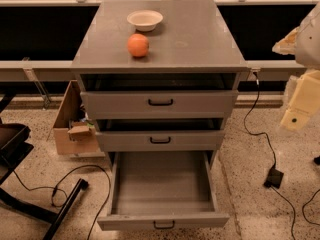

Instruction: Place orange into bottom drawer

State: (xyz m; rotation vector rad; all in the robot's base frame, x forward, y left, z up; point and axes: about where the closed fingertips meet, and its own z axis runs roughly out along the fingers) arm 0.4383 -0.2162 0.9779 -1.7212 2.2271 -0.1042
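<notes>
Currently the gripper (300,106) hangs at the right edge, fully open. It should approach the orange (138,45) on the cabinet top (200,39) from above, clear of the bowl (145,20) just behind; the bottom drawer (163,220) stands open.

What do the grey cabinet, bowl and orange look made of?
The cabinet looks like painted metal or laminate: flat matte grey panels, faint sheen. The bowl, dull cream with a thin rim, may be paper or moulded fibre, possibly ceramic. The orange has smooth skin with a soft highlight; real or plastic, unclear. The gripper, at the right edge, has a cream, plastic-looking casing.
</notes>
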